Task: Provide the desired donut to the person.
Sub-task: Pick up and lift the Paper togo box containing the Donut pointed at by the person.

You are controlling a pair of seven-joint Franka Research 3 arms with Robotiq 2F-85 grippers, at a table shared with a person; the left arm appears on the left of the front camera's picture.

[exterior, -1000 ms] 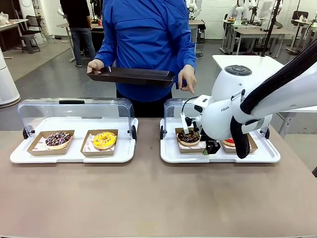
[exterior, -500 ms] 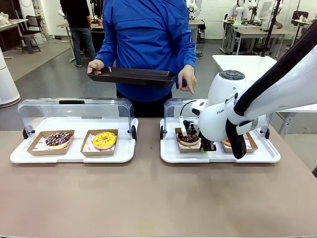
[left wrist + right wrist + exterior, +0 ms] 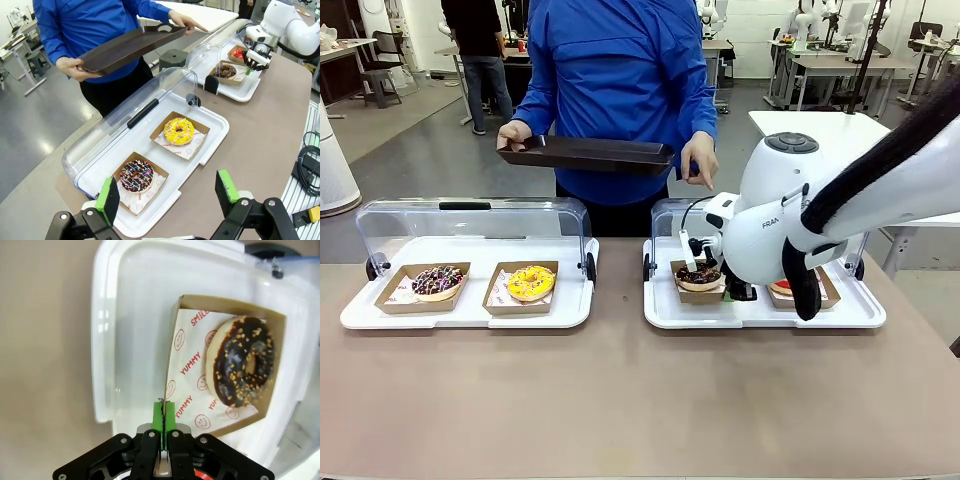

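Right gripper [image 3: 164, 411] pinches box [image 3: 227, 301] wall, donut [image 3: 243, 367] inside, at white tray's [image 3: 125, 315] left end. The person's dark tray [image 3: 585, 153] waits beyond the table's far edge. Left gripper [image 3: 167, 192] spread, farther off.

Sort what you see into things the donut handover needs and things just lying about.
In use: nut-topped chocolate donut; its cardboard box; right jaws, shut on the box edge; person's dark tray; person's pointing hand.
Lying about: yellow donut; sprinkled donut; red donut; left jaws, open.
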